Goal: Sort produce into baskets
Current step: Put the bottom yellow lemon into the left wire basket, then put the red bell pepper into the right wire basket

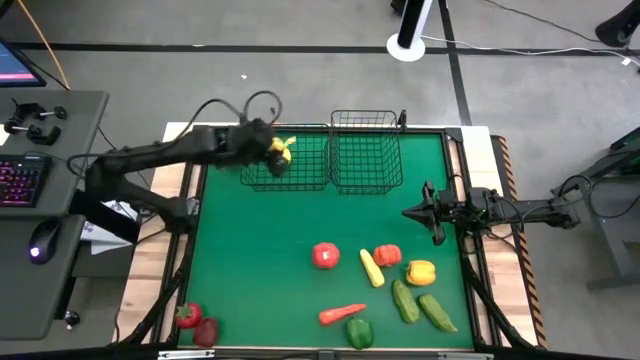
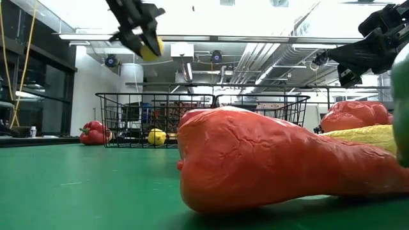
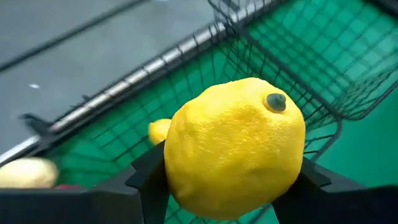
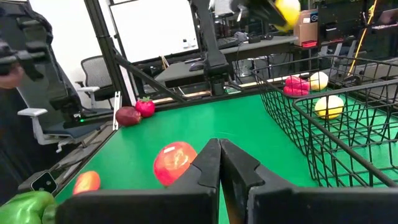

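the lemon (image 3: 235,146) is bright yellow, dimpled, with a small dark nub at one end; the left hand (image 1: 268,150) pinches it between both fingers, raised above the left basket (image 1: 290,160). the counter (image 1: 260,260) is green with pale wooden edges, and the room behind shows white ceiling lights, desks and an office chair (image 4: 59,106). the left basket holds one lemon; the right basket (image 1: 366,150) sits just beside it. loose on the counter lie a tomato (image 1: 325,256), a carrot (image 1: 341,314), cucumbers (image 1: 405,301) and peppers (image 1: 420,271). the right hand (image 1: 412,213), fingers pressed together, hovers near the right edge.
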You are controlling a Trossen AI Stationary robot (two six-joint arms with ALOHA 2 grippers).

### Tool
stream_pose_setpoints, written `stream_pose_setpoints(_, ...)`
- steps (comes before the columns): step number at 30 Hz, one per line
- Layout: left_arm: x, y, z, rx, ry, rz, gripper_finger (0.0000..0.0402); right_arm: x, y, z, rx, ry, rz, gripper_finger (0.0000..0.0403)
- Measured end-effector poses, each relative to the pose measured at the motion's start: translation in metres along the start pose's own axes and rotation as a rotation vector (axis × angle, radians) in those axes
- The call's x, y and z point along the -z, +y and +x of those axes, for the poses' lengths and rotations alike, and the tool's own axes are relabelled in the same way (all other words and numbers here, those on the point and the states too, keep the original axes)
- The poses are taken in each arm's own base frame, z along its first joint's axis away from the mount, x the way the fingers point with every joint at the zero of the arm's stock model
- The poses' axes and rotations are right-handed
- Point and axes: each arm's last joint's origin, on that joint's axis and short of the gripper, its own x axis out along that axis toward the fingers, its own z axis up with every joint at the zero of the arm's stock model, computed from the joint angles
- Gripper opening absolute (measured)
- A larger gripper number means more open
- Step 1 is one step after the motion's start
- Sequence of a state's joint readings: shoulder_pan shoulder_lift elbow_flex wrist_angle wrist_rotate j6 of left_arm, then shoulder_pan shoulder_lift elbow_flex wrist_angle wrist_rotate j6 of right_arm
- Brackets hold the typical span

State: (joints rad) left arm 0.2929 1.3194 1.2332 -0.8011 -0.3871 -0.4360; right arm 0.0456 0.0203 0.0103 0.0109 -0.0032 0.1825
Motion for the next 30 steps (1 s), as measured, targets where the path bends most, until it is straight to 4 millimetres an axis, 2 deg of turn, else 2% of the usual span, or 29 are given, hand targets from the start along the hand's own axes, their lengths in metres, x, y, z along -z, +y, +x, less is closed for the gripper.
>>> stream_pose_setpoints(5,-0.010,0.009,0.045,0.065,0.097,0.004,0.0250,0.000,0.000,0.000,0.000,0.000,0.000,0.0000)
stream_pose_setpoints(10,-0.011,0.016,0.065,0.128,0.160,0.004,0.0294,0.000,0.000,0.000,-0.001,0.000,0.000,0.0000)
stream_pose_setpoints(16,-0.008,0.033,0.061,0.055,0.214,0.012,0.0311,0.000,0.000,0.000,-0.001,0.000,0.000,0.0000)
stream_pose_setpoints(20,-0.006,0.065,0.045,-0.172,0.229,-0.013,0.0312,0.000,0.000,0.000,-0.001,0.000,0.000,0.0000)
stream_pose_setpoints(23,-0.005,0.091,0.036,-0.253,0.260,-0.077,0.0312,0.000,0.000,0.000,0.000,0.000,0.000,0.0000)
stream_pose_setpoints(27,0.000,0.125,0.037,-0.337,0.360,-0.163,0.0312,0.000,0.000,0.000,0.000,0.000,0.000,0.0000)
stream_pose_setpoints(30,0.001,0.143,0.043,-0.336,0.398,-0.233,0.0312,0.000,0.000,0.000,0.000,0.000,0.000,0.0000)
